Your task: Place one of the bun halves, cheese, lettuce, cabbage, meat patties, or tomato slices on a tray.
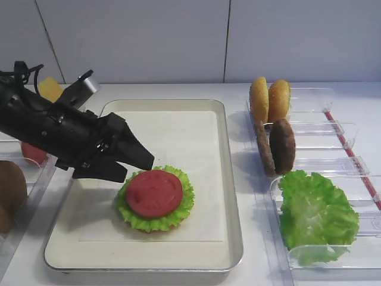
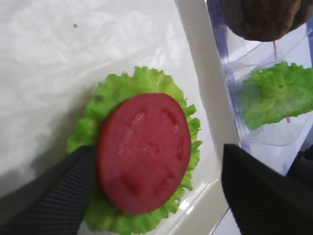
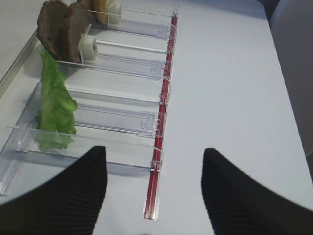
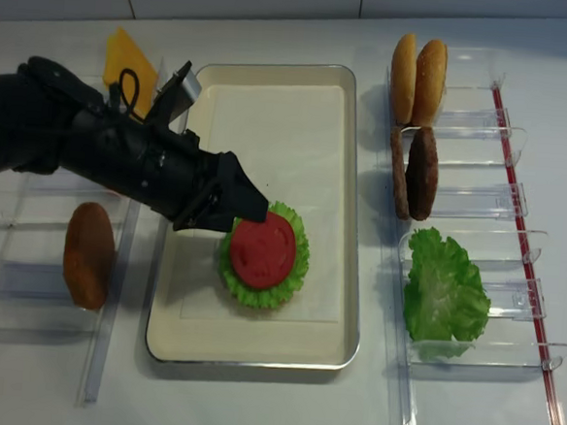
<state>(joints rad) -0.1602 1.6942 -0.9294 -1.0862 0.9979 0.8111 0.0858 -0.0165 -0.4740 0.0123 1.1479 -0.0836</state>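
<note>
**Tomato slice down on the lettuce, left jaws spread around it**

The tomato slice (image 1: 154,192) lies flat on a lettuce leaf (image 1: 156,220) near the front of the tray (image 1: 233,229), with a sliver of bun just showing under the leaf. The left gripper (image 2: 157,191) hangs low over the stack, jaws wide, one finger at the slice's edge and the other well off it. Nothing is held.

Judgement: the placing looks done, and what remains is a clean exit. Best to lift straight up before swinging away, so the near finger does not drag the slice or ruffle the leaf.

The right gripper (image 3: 152,196) is parked over the desk beside the clear bins, jaws wide and empty.

Hard to make out:
- Whether the near finger touches the slice or only sits beside it.
- The bun under the leaf is almost wholly covered.
- The left-side bins are partly hidden by the arm.
- The right arm is out of both high views.
</note>
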